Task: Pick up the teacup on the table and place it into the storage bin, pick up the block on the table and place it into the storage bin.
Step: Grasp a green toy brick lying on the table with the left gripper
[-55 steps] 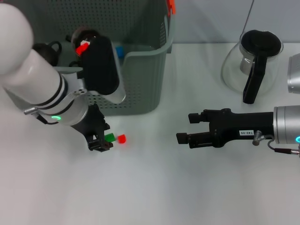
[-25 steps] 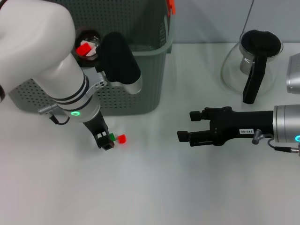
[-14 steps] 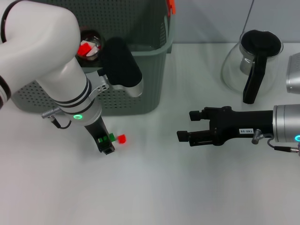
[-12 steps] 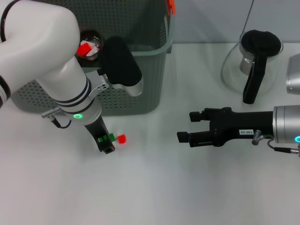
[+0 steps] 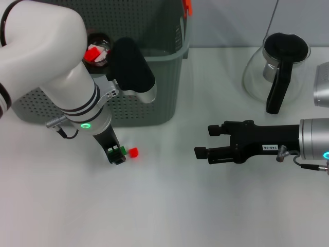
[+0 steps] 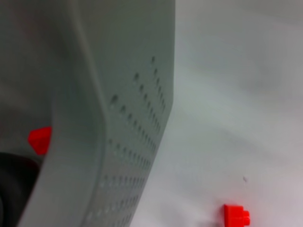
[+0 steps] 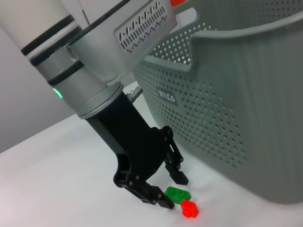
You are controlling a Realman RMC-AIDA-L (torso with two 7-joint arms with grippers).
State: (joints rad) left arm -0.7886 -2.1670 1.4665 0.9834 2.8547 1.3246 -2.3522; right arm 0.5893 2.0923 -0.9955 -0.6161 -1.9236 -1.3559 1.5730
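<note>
Left end effector (image 7: pixel 168 189) gapes around green block (image 7: pixel 178 194), fingertips at table (image 5: pixel 169 206).

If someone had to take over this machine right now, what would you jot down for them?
Left gripper: open, down at the table, fingers straddling the green block; not gripped yet.
Red block: on the table beside the green one.
Right gripper: open, idle over the table to the right.
Bin: behind the blocks; a dark cup already sits inside.
Left to do: grip a block, lift it, drop it in the bin.
</note>
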